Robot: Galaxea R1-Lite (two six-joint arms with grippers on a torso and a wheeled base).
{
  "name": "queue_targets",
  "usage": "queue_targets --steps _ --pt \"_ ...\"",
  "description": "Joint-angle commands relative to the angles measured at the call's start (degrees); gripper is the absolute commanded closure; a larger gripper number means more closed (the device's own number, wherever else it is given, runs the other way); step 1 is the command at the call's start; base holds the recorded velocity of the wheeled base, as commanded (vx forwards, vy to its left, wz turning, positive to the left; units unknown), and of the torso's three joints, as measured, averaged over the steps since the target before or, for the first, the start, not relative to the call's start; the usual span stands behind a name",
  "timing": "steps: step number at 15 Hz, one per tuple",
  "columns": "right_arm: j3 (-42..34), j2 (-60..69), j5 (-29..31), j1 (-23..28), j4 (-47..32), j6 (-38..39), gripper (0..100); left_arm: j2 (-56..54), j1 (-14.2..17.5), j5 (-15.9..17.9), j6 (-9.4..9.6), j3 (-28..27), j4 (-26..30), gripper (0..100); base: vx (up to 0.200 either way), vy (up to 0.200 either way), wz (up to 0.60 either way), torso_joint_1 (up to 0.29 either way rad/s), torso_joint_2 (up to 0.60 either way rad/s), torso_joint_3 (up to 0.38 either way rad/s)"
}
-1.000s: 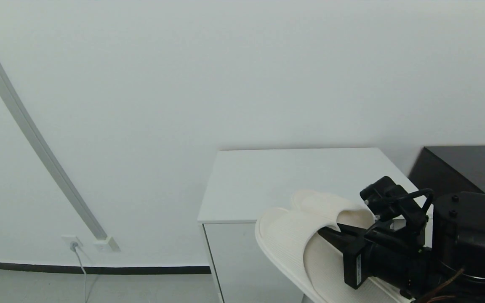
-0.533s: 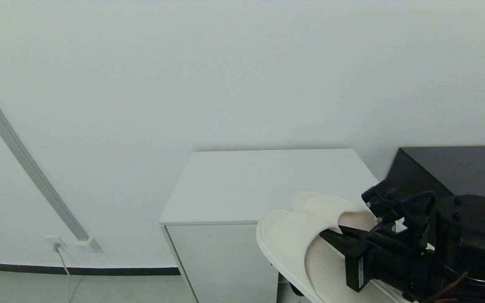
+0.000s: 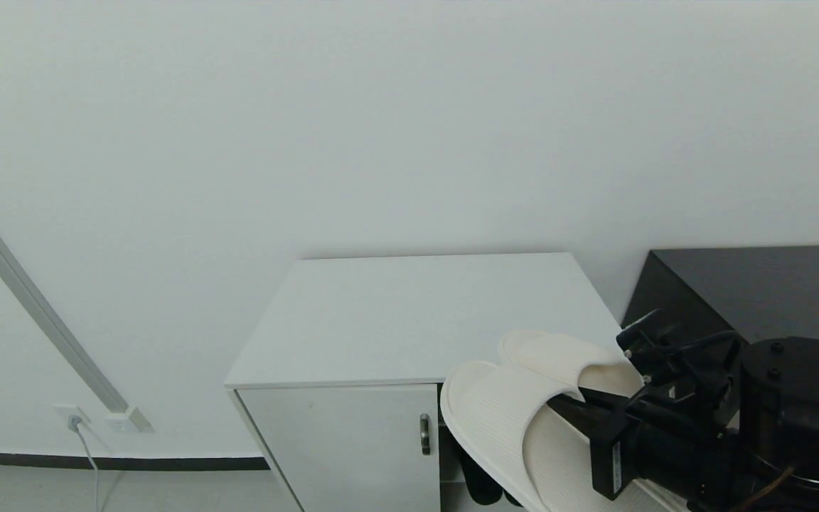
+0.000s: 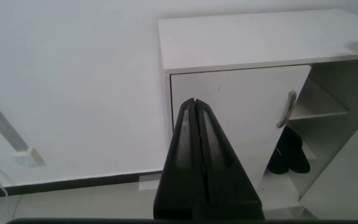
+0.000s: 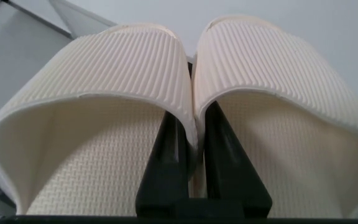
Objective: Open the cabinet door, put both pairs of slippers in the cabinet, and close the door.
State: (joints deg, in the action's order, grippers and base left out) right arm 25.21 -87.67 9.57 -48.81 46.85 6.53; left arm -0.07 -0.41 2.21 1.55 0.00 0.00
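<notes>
Now, your right gripper clamped on the meeting inner edges of the cream slippers, held near the white cabinet (right side open, dark shoes inside), your left gripper pressed together, empty, facing its closed left door.

- Looks like a plain indoor room, entryway style: a white cabinet stands against a bare white wall.
- Dark shoes sit low inside it, so it's shoe storage.
- There's a wall socket, a slanting cable duct and a dark skirting strip.
</notes>
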Motion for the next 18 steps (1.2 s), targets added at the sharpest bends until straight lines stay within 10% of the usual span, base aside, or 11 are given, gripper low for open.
queue_targets --steps 1,18 --pt "-0.60 -0.30 0.01 -0.14 1.14 -0.03 100 0.07 -0.02 -0.01 -0.14 0.00 0.00 100 0.000 0.000 0.00 0.000 0.00 0.000" --pt "-2.53 0.05 -0.17 -0.14 2.19 -0.91 100 0.07 -0.02 -0.27 -0.14 0.00 0.00 100 0.000 0.000 0.00 -0.072 0.17 0.093"
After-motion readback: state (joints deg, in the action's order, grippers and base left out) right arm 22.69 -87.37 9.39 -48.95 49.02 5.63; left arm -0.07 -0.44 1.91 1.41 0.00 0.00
